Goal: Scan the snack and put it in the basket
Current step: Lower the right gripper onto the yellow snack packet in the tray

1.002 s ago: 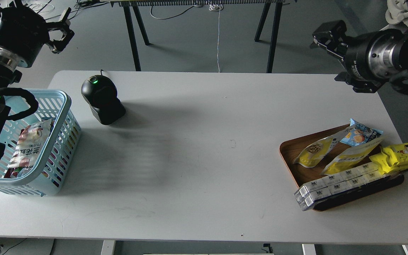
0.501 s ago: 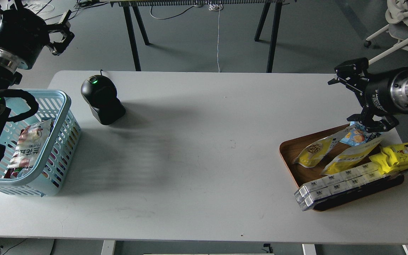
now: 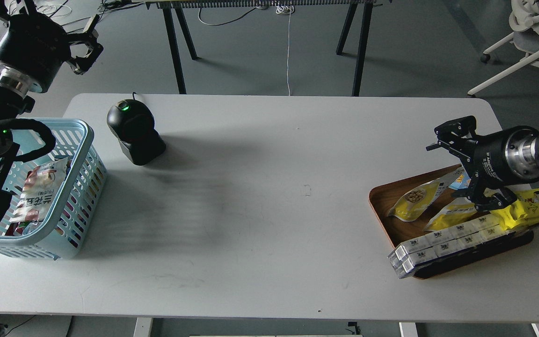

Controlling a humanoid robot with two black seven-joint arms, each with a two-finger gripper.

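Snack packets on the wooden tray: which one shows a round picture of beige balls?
The yellow stand-up pouch at the tray's left end; the others show a cartoon face, blue print, or plain white boxes.

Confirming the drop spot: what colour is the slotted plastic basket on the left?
Light blue slotted plastic basket, clearest in the head view.

Right gripper (image 3: 465, 164) hangs low, fingers spread; left gripper (image 3: 84, 44) raised, fingers apart.

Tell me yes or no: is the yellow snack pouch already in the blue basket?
No. The snack lies on the wooden tray at the table's right, far from the basket at the left.
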